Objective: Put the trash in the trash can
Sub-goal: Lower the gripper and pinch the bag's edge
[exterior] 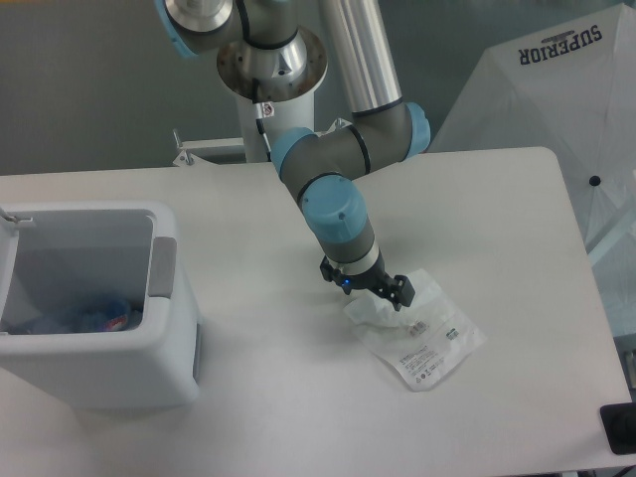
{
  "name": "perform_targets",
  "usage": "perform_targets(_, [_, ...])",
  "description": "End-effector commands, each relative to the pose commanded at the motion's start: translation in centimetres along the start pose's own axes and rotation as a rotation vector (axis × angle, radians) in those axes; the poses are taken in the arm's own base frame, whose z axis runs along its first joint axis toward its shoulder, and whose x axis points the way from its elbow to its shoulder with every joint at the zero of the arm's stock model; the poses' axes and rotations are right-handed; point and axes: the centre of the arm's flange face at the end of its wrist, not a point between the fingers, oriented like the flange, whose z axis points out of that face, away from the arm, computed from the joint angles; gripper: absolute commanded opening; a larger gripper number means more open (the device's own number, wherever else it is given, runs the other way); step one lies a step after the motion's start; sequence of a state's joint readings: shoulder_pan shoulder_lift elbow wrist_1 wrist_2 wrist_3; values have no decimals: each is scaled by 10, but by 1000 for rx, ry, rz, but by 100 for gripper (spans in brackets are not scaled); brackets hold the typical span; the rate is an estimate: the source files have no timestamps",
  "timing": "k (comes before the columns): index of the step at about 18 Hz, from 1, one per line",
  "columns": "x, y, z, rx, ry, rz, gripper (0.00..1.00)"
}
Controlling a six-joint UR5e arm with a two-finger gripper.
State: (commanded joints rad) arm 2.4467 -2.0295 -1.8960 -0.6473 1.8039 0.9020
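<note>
The trash can is a boxy white bin with a grey side panel at the table's left front. A clear blue-tinted bottle lies inside it at the bottom. The thin transparent plastic bag with a small printed white label lies flat on the table right of centre, with its left end bunched up. My gripper points steeply down at that bunched left end, touching or just above it. Its dark fingers stick out beside the wrist, spread apart on either side.
The arm's base column stands at the back centre of the table. A white fabric panel marked SUPERIOR stands beyond the right edge. A dark object sits at the front right corner.
</note>
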Motion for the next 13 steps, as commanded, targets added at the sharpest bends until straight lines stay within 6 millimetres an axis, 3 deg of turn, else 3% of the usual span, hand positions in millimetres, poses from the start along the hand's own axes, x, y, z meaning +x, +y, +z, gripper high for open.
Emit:
perform_targets(4, [-1,0,-1,-4,-5,-3,49])
perform_targets(6, [-5,1,-3,-1,-7,-10,19])
perform_targets(7, [-5,1,-4,1,-7,-11,9])
perform_targets(8, [-5,1,-4,1,-7,-11,3])
perform_targets(13, [-18,1,-16,19,-23,-26,0])
